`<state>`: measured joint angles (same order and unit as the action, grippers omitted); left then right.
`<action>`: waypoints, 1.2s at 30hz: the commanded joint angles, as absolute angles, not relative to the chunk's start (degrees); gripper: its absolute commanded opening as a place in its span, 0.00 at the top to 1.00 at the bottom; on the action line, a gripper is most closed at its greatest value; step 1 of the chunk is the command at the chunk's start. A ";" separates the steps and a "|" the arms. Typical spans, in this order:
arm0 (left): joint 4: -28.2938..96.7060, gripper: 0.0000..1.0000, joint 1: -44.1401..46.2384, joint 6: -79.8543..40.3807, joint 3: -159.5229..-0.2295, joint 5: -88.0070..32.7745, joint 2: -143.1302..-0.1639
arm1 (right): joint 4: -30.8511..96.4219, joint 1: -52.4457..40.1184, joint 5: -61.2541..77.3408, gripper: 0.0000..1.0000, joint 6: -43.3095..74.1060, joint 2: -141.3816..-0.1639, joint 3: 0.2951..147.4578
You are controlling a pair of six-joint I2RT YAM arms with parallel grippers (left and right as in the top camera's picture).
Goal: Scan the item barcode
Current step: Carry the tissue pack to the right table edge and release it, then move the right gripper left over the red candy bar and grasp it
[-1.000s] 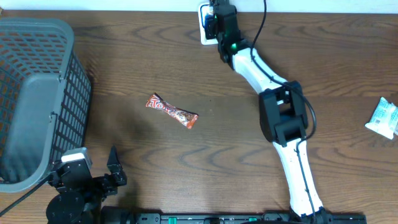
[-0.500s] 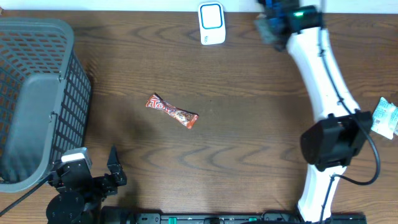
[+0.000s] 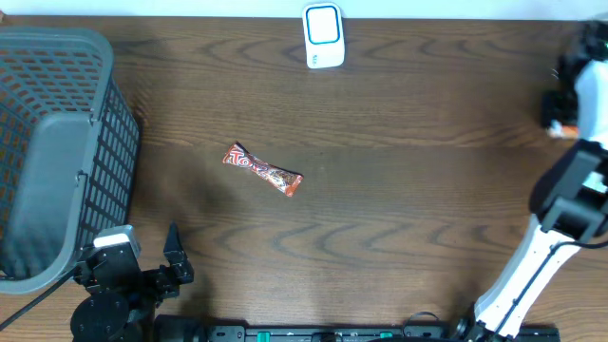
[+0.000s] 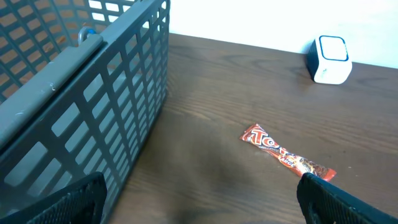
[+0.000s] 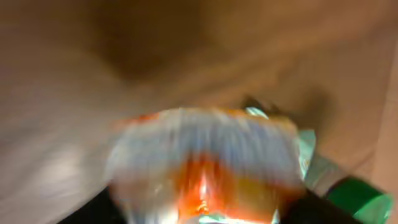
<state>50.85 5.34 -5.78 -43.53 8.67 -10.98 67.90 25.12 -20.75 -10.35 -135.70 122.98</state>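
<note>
A candy bar (image 3: 263,169) lies flat on the table (image 3: 399,209). We judge it light, crinkly and slippery, best pinched across its middle. The left gripper (image 4: 202,186) has its jaws apart; the right gripper (image 3: 560,114) is too blurred for us to tell.

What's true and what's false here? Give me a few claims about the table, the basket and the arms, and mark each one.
1. The candy bar lies inside the basket. False: it lies on the bare table, apart from the basket.
2. The white scanner stands at the far edge of the table. True.
3. The left gripper is clamped on the candy bar. False: its jaws stand wide open and empty, with the bar lying ahead of them.
4. The right wrist camera's picture is blurred, with an orange and white packet filling much of it. True.
</note>
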 commanded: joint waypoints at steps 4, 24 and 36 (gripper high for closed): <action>50.78 0.02 5.15 -5.87 -43.48 8.12 -10.72 | 67.68 30.55 -5.41 0.01 -8.14 -132.49 124.77; 50.78 0.02 5.15 -5.87 -43.51 8.12 -10.72 | 81.67 -12.93 26.89 0.01 -9.08 -124.84 126.17; 50.78 0.02 5.15 -5.87 -43.51 8.12 -10.72 | 66.67 -43.22 2.98 0.11 -5.93 -131.28 125.73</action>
